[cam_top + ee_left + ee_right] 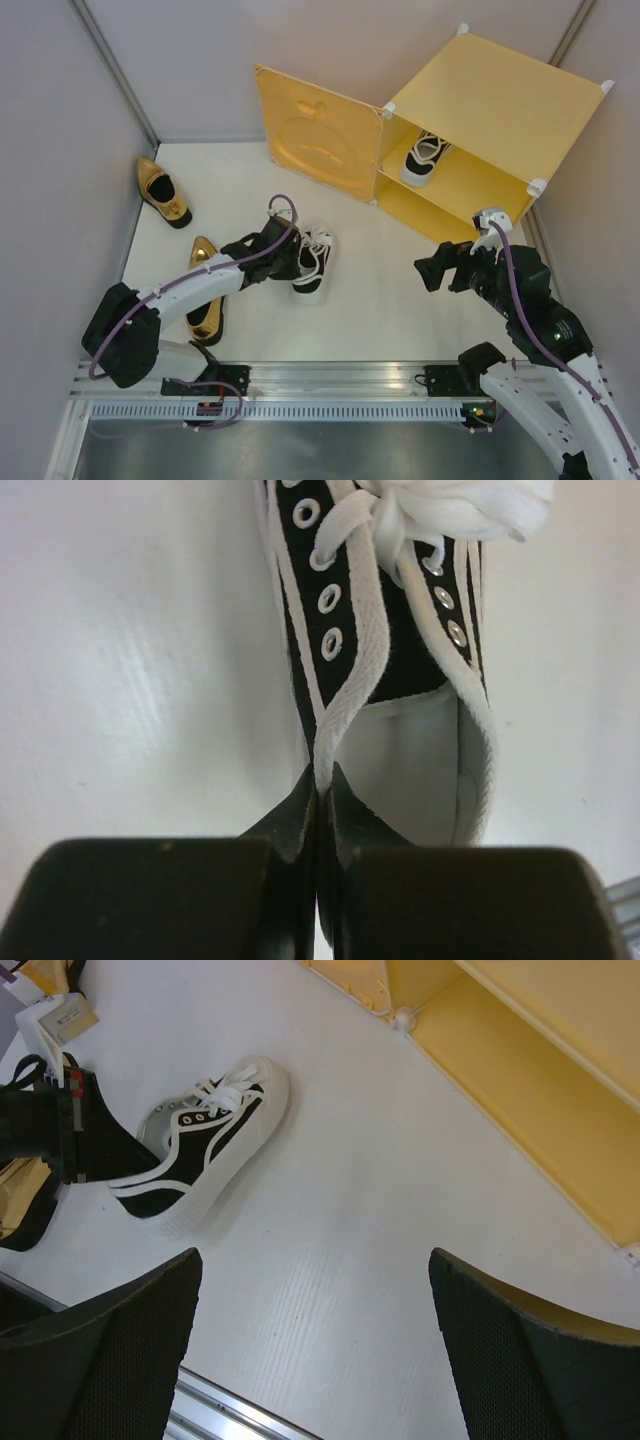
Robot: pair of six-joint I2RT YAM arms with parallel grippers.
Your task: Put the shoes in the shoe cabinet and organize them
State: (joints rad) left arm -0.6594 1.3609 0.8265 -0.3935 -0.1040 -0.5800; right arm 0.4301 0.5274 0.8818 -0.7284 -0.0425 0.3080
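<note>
The yellow-orange shoe cabinet [500,100] stands at the back right with its face-embossed door [315,145] swung open. One white sneaker with black trim [425,158] sits on its inner shelf. The second sneaker [313,265] lies on the white table at the centre. My left gripper [285,255] is shut on this sneaker's [400,630] collar edge, pinching it between the fingertips [300,800]. My right gripper [435,270] is open and empty above the table, in front of the cabinet; its view shows the sneaker [215,1140] to its left. Two gold loafers [162,190] [205,290] lie at the left.
The cabinet's lower compartment [520,1090] shows nothing inside in the right wrist view. Grey walls close in the table at left, back and right. An aluminium rail [320,385] runs along the near edge. The nearer gold loafer lies partly under my left arm.
</note>
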